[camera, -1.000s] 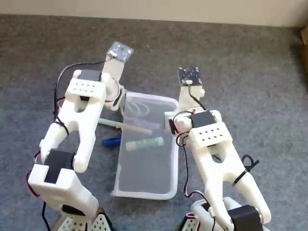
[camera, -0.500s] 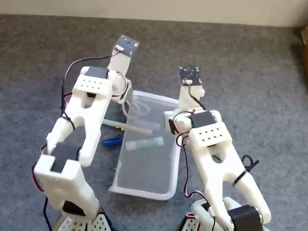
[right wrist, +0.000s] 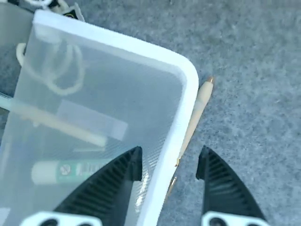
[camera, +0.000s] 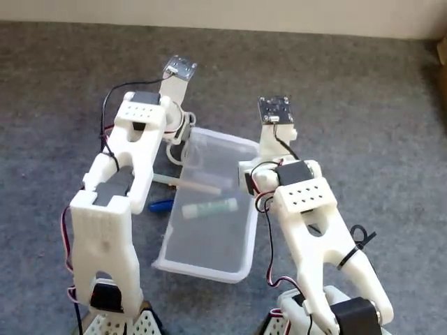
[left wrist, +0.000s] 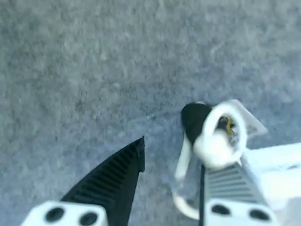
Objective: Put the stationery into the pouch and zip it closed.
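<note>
Step in hand, as judged: loose pens must go in before any zipping.

Left gripper point(left wrist: 171, 157): jaws apart, nothing clamped. It sits at the far left corner of the pouch point(camera: 209, 251), with the white ring of a corded black item just beside one jaw. Best use here is probably to pinch that corner and steady the pouch while the other arm loads. Don't draw the zip yet.

Blue pen point(camera: 162, 205): on the carpet point(camera: 363, 105), just outside the pouch's left edge, partly hidden under the left arm. Not yet packed.

Pouch: flat on the carpet between the two arms, see-through, with a thick white rim and rounded corners. Beneath it are a long pale stick point(camera: 192, 186) lying crosswise and a tube with a green label point(camera: 209, 207) beside it. A white cord loop point(right wrist: 61, 66) shows at the far end. Can't tell how far the mouth is open.

Beige pen point(right wrist: 200, 101): outside, lying tight along the right rim.

Right gripper point(right wrist: 170, 151): jaws spread, empty, straddling both the rim and the beige pen. Shift outward so that only the pen sits between the jaws, or closing will likely catch the rim too. Grip mid-barrel, lift clear of the rim, then lay it inside.
</note>
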`<state>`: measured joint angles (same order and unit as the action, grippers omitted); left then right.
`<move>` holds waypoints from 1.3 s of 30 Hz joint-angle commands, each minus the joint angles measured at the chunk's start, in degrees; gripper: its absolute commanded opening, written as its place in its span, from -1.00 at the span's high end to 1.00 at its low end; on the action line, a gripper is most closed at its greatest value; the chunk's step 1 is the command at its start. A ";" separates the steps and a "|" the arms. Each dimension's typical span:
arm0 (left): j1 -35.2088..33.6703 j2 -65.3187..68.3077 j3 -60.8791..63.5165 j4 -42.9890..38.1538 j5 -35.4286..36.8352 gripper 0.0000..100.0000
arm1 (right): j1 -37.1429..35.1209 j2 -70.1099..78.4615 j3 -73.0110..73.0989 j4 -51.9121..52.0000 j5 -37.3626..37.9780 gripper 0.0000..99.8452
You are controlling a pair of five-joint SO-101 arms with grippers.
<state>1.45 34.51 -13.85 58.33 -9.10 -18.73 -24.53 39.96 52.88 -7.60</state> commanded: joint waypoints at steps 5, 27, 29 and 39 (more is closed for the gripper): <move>0.84 1.80 -4.53 -0.62 0.53 0.88 | 0.75 -0.57 -0.40 -1.45 -0.44 0.62; 1.10 -27.30 -4.79 19.96 0.26 0.99 | 0.75 -0.75 -0.40 -1.45 -0.44 0.62; 1.10 -30.64 -4.79 21.01 0.26 0.99 | 0.84 -1.10 -0.40 -1.36 -0.44 0.62; 3.30 -42.95 -4.79 21.80 0.26 0.99 | 1.71 -6.02 -0.31 -0.48 0.62 0.62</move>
<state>1.71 -1.54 -15.69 79.69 -9.01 -17.49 -25.23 39.96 52.88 -7.60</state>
